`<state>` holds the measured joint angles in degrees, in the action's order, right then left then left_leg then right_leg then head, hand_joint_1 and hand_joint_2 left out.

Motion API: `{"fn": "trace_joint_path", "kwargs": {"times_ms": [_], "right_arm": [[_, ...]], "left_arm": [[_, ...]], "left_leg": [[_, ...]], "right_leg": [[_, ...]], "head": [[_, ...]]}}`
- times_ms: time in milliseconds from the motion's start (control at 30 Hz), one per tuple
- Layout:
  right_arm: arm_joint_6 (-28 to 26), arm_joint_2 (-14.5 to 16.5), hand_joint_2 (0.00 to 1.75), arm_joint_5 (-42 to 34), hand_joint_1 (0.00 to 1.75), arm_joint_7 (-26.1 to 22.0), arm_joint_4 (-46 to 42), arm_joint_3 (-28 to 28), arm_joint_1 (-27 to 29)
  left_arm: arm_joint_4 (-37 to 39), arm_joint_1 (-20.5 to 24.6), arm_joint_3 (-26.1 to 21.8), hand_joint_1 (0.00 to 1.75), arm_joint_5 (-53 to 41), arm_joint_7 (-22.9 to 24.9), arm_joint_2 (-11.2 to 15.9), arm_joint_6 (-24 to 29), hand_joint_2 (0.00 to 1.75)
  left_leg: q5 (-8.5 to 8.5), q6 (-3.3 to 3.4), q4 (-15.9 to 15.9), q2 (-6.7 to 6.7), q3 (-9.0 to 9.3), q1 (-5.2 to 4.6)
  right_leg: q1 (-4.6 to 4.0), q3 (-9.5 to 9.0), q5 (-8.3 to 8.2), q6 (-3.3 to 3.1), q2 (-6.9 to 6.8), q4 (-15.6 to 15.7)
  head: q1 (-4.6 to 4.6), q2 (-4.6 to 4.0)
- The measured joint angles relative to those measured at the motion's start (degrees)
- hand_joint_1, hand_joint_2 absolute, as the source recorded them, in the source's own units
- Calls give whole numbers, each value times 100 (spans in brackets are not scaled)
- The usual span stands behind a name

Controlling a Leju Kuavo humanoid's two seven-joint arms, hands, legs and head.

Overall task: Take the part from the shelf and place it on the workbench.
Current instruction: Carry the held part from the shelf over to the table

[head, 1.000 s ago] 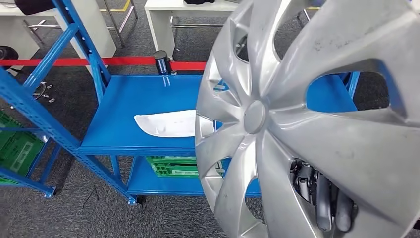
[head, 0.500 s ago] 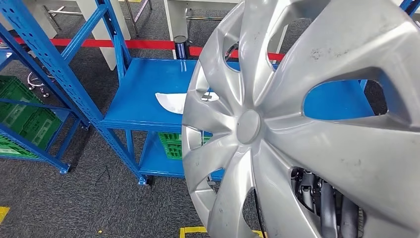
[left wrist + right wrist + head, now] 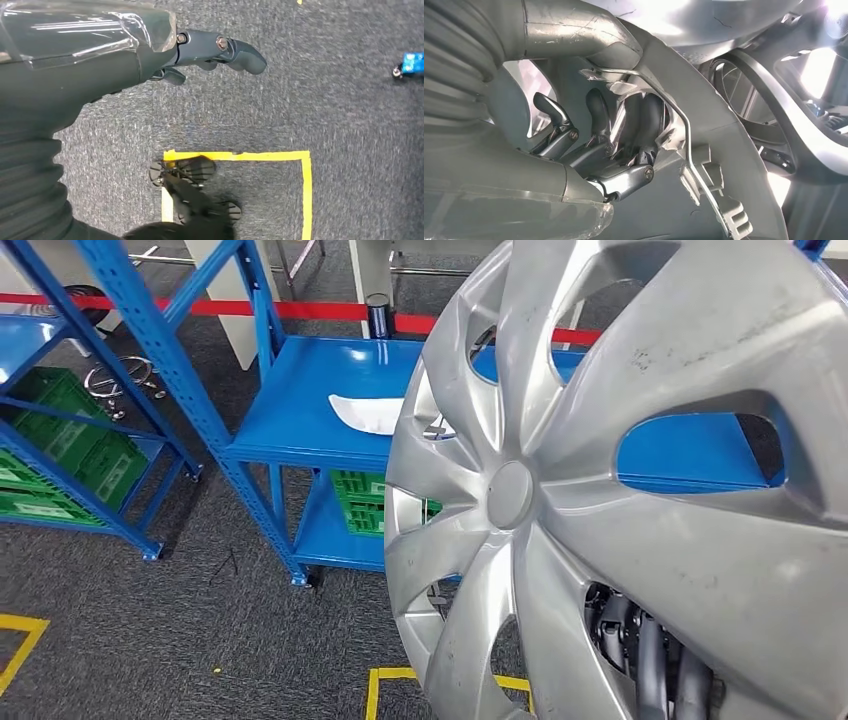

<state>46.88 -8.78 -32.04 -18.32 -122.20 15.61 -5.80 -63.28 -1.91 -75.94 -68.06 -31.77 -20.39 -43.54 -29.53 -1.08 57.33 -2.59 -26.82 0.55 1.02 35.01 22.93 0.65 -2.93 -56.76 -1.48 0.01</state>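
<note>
Head view: the silver wheel cover (image 3: pixel 620 490), the task's part, is held up close to the camera and hides much of the scene. Through a lower opening between its spokes the dark fingers (image 3: pixel 650 660) of the right hand (image 3: pixel 655 655) show, curled around the cover's rim. Behind stands a blue shelf (image 3: pixel 300 410) carrying a white curved part (image 3: pixel 370 412), with a green crate (image 3: pixel 365 510) on the level below. A red barrier tape (image 3: pixel 300 310) runs beyond the shelf, and yellow floor tape (image 3: pixel 395 680) marks the grey carpet.

Left wrist view: the left hand (image 3: pixel 200 55) hangs above grey carpet and a yellow taped square (image 3: pixel 305 190); its fingers (image 3: pixel 235 50) are loosely extended and hold nothing.

Right wrist view: the right hand's fingers are hooked through an opening, gripping the cover's inner side (image 3: pixel 724 150).
</note>
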Motion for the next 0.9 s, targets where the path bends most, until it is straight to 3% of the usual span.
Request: {"fn": "trace_joint_path", "kwargs": {"times_ms": [67, 133, 200, 267, 300, 333, 367, 433, 500, 533, 600, 633, 700, 767, 800, 833, 867, 900], "right_arm": [[-22, -25, 175, 101, 161, -74, 2, 9, -8], [-76, -62, 175, 204, 161, -122, 2, 17, -14], [-178, -115, 175, 426, 161, -158, 1, 20, -18], [-314, -174, 175, 801, 161, -203, 1, 17, -12], [-366, -206, 175, 974, 161, -226, 1, 16, -3], [-412, -235, 175, 1130, 161, -250, 2, 15, 6], [-470, -264, 175, 1297, 161, -277, 1, 11, 13], [-691, -314, 175, 1817, 161, -342, -2, -7, 24], [-963, -362, 175, 2384, 161, -448, -2, -40, 71], [-1068, -388, 175, 2588, 161, -525, -1, -59, 105], [-1262, -442, 175, 2945, 161, -709, -1, -108, 164], [-1361, -463, 175, 3123, 161, -797, -2, -130, 176], [-1559, -497, 175, 3430, 161, -910, -17, -172, 194], [-1690, -521, 175, 3595, 161, -953, -42, -220, 221], [-1729, -527, 175, 3644, 161, -974, -55, -250, 243], [-1754, -531, 175, 3686, 161, -1000, -71, -278, 266], [-1766, -532, 175, 3720, 161, -1026, -92, -305, 287], [-1761, -532, 175, 3749, 161, -1047, -121, -327, 299]], "left_arm": [[-5, 9, -34, 0, -42, -31, 4, -6, 175], [-19, 6, -90, 0, -86, -57, 1, -25, 175], [-32, 9, -126, 0, -103, -70, -5, -38, 175], [-35, 12, -140, 0, -104, -73, -8, -40, 175], [-35, 13, -146, 0, -104, -73, -10, -41, 175], [-35, 13, -154, 0, -99, -72, -11, -40, 175], [-35, 13, -162, 0, -87, -67, -12, -35, 175], [-35, 14, -187, 0, -25, -37, -14, -19, 175], [-35, 13, -210, 0, 95, 14, -19, 3, 175], [-36, 7, -215, 0, 172, 48, -21, 16, 175], [-45, -31, -214, 0, 379, 146, -19, 50, 175], [-55, -66, -195, 0, 520, 219, -19, 70, 175], [-86, -164, -104, 0, 886, 408, -17, 133, 175], [-115, -267, 50, 0, 1241, 589, -15, 201, 175], [-129, -312, 138, 0, 1387, 663, -14, 232, 175], [-141, -353, 228, 0, 1517, 734, -13, 262, 175], [-157, -398, 328, 0, 1648, 810, -14, 295, 175], [-176, -444, 431, 0, 1773, 887, -14, 333, 175]], "left_leg": [[-11, 121, -166, 49, 4, -59], [129, 244, -202, 107, -107, -63], [300, 340, -231, 147, -244, -57], [452, 384, -223, 192, -421, -91], [528, 392, -216, 211, -517, -109], [601, 395, -203, 226, -624, -125], [667, 391, -184, 238, -725, -136], [770, 367, -121, 253, -902, -149], [863, 321, -59, 264, -1012, -158], [912, 290, -46, 268, -1042, -155], [983, 222, -41, 277, -1077, -139], [906, 185, 11, 280, -1112, -125], [424, 106, 411, 282, -1231, -79], [-156, 35, 1156, 279, -1379, -32], [-276, 11, 1474, 277, -1408, -11], [-254, -5, 1644, 274, -1365, 6], [-128, -8, 1601, 271, -1217, 20], [20, 0, 1356, 269, -967, 29]], "right_leg": [[11, 4, -86, 88, -113, 25], [31, 63, -2, 118, -72, -51], [36, 222, 443, 50, 120, -490], [30, 399, 931, -4, 237, -1237], [29, 428, 1027, 15, 252, -1536], [27, 373, 1003, 58, 257, -1667], [24, 222, 896, 108, 258, -1592], [2, -342, 721, 137, 259, -878], [-34, -816, 780, 69, 262, -122], [-55, -903, 831, 29, 265, 63], [-57, -841, 779, -40, 264, 105], [-46, -798, 727, -84, 261, 103], [-12, -687, 594, -154, 252, 111], [-15, -548, 465, -171, 249, 97], [-15, -471, 403, -162, 248, 82], [-15, -388, 344, -147, 247, 62], [-15, -303, 289, -132, 246, 39], [-15, -221, 239, -115, 246, 17]], "head": [[2, 1], [-6, 0], [8, 0], [16, 0], [16, -1], [16, -1], [16, -1], [16, 1], [9, 1], [12, 1], [23, 0], [25, 0], [10, -1], [-6, -1], [-5, -1], [-6, -1], [-6, -1], [-6, -1]]}}
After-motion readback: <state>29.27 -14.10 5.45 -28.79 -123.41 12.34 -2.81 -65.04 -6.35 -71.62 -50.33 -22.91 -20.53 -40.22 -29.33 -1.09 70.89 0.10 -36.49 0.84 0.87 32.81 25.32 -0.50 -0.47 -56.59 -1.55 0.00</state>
